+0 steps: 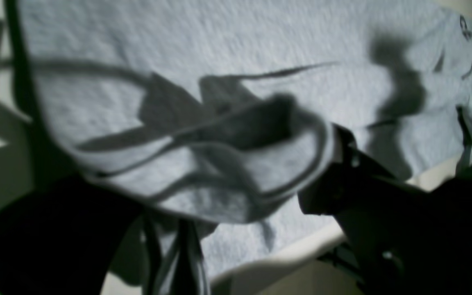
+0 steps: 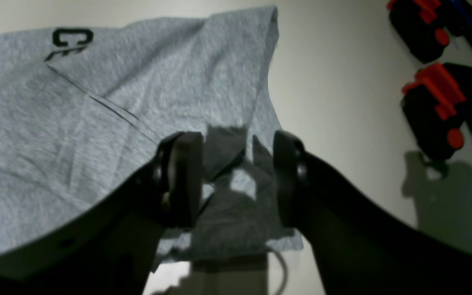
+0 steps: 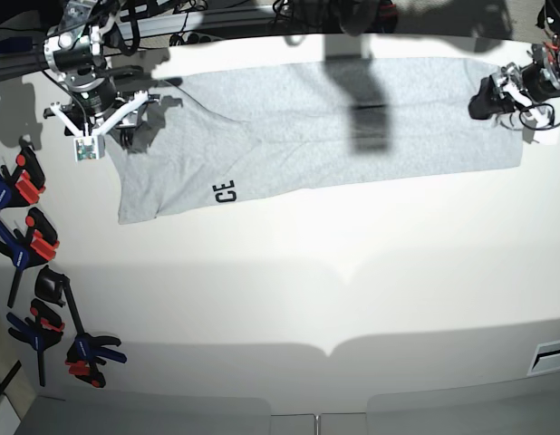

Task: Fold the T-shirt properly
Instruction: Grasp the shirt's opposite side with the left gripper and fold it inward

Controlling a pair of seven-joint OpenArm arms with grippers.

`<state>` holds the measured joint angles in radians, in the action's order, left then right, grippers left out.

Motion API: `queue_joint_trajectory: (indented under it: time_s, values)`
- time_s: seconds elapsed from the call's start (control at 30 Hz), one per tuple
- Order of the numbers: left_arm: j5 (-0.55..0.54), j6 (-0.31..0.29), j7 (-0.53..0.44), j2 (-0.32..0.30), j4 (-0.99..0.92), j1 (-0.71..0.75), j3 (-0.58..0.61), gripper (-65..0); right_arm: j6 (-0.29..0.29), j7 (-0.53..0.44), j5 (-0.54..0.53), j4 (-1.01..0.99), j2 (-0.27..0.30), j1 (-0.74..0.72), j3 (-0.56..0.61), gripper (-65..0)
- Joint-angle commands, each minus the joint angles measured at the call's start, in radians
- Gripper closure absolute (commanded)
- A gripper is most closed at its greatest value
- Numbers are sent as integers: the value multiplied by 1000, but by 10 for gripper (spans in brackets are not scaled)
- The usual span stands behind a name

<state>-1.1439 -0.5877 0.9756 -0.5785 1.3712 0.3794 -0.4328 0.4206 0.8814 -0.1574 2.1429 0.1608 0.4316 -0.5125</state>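
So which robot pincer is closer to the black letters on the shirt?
The right pincer. It sits at the T-shirt's end just above the black letters; the left pincer is at the far opposite end.

A white tabletop (image 3: 307, 290) fills most of the base view. Along its left edge lie several clamps (image 3: 31, 245) with black bodies and red and blue handles, one group higher up and another (image 3: 85, 352) nearer the front corner. Two of these clamps (image 2: 436, 102) also show in the right wrist view. Cables (image 3: 189, 23) run behind the far edge.
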Motion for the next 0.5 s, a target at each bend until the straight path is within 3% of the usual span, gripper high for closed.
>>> queue_joint_trajectory:
  time_s: [0.0, 0.17, 0.23, 0.3, 0.33, 0.47]
  values:
    - [-11, -5, -13, -20, 9, -3, -6, -421, -6, -24, -10, 30, 8, -5, -5, -265]
    - [-9, -5, -11, -20, 9, -2, -6, -399, -6, -24, -10, 43, 8, -5, -5, -265]
    - [-8, -8, -13, -21, 9, -3, -6, -285, -6, -20, -10, 43, 8, -5, -5, -265]
    - [12, -8, -43, -20, 9, -2, -6, -70, -6, -20, -10, 43, 8, -5, -5, -265]
    - [35, -8, -65, -20, 9, -2, -6, 0, -6, -20, -10, 43, 8, -5, -5, -265]
    - [123, -7, -153, -21, 9, -3, -6, 0, -6, -20, -10, 43, 8, -5, -5, -265]
